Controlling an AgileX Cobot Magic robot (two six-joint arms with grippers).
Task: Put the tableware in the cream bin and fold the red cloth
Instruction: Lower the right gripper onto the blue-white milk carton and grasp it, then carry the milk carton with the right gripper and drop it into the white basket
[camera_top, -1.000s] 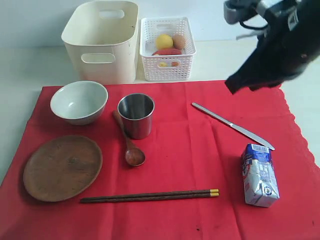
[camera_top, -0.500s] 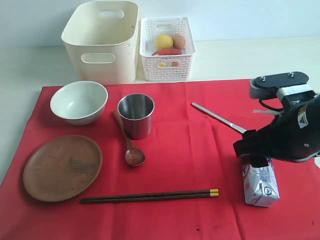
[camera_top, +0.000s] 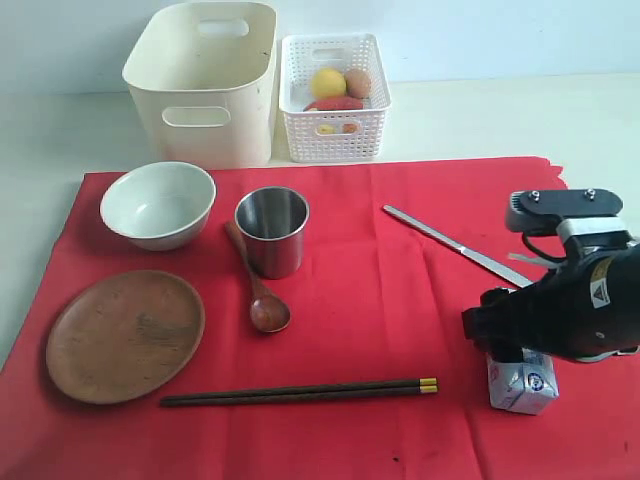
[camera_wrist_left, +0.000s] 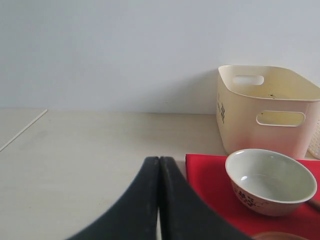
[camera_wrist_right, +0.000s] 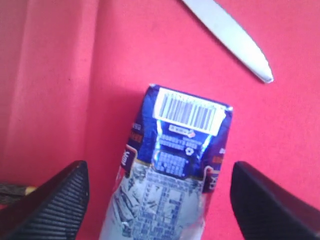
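Right now your right gripper (camera_wrist_right: 160, 200) hangs over the milk carton (camera_wrist_right: 175, 165) with its fingers spread wide, one on each side, neither touching it and nothing held. Your left gripper (camera_wrist_left: 159, 200) has its fingers pressed together, empty, over bare table near the bowl (camera_top: 158, 203). The red cloth (camera_top: 360, 300) lies spread flat and carries the bowl, plate (camera_top: 125, 335), cup (camera_top: 272, 231), spoon (camera_top: 258, 285), chopsticks (camera_top: 300, 391) and knife (camera_top: 455, 245) — the cream bin (camera_top: 205, 80) stands just behind it.
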